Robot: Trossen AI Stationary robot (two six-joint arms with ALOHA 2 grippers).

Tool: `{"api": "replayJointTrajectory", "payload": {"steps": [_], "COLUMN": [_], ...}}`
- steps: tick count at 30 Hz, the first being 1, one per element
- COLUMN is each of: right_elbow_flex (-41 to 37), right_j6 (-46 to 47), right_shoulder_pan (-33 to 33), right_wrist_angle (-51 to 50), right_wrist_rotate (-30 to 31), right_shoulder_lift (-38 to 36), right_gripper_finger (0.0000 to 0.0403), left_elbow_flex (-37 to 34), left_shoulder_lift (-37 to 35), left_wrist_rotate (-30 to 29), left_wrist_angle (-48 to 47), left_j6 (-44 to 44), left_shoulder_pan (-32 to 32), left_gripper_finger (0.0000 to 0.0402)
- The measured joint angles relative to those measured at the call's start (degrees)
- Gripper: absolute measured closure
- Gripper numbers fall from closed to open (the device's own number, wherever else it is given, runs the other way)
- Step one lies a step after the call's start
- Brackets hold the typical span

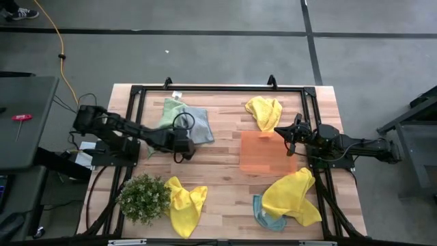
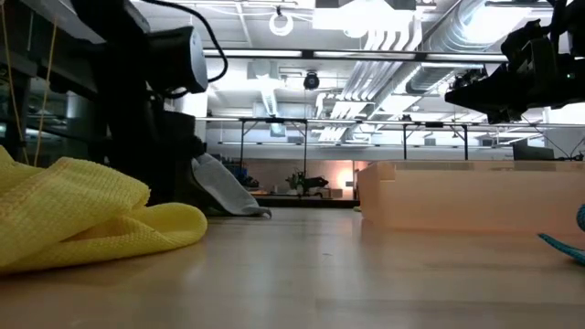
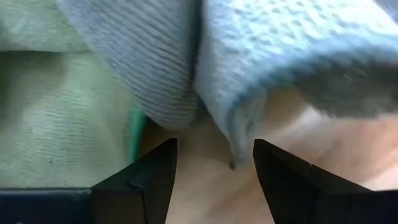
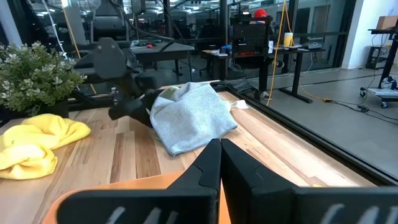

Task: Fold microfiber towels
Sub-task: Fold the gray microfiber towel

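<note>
Industrial lab: exposed ceiling ducts (image 2: pixel 430 41), workbenches (image 4: pixel 249 53), concrete floor (image 1: pixel 205 55).

From my console: fuzzy grey-blue towel (image 3: pixel 292 50) and ribbed pale green towel (image 3: pixel 56 124), both soft cloth, lie on the smooth, lightly sheened wood-plank counter (image 1: pixel 218 178); the left gripper's matt dark fingers (image 3: pixel 152 180) look plastic; yellow towel (image 2: pixel 82 215) shows a waffle weave.

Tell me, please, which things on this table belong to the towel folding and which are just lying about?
Job: grey-blue towel over pale green towel; yellow towels; teal towel.
Lying about: potted plant, orange box.
</note>
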Motion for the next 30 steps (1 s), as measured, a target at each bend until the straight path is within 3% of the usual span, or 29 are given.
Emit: {"api": "replayJointTrajectory", "payload": {"steps": [5, 11, 16, 21, 26, 30], "right_elbow_flex": [0.0, 0.0, 0.0, 0.0, 0.0, 0.0], "right_j6": [0.0, 0.0, 0.0, 0.0, 0.0, 0.0], "right_shoulder_pan": [0.0, 0.0, 0.0, 0.0, 0.0, 0.0], "right_wrist_angle": [0.0, 0.0, 0.0, 0.0, 0.0, 0.0], "right_wrist_rotate": [0.0, 0.0, 0.0, 0.0, 0.0, 0.0], "right_shoulder_lift": [0.0, 0.0, 0.0, 0.0, 0.0, 0.0], "right_gripper_finger": [0.0402, 0.0402, 0.0402, 0.0402, 0.0402, 0.0402], "left_elbow_flex": [0.0, 0.1, 2.7, 8.2, 14.3, 16.7], "left_shoulder_lift": [0.2, -3.3, -9.3, -14.5, -14.6, -13.0], "left_wrist_rotate": [0.0, 0.7, 2.5, 10.6, 18.7, 20.2], "left_wrist_angle": [3.4, 4.2, 1.2, -0.9, -3.7, -6.0], "left_j6": [1.5, 6.1, 12.4, 22.4, 29.1, 30.3], "left_shoulder_pan": [1.2, 1.2, 1.8, 4.2, 6.3, 7.0], "left_gripper_finger": [0.0248, 0.0384, 0.0394, 0.0400, 0.0401, 0.0401]}}
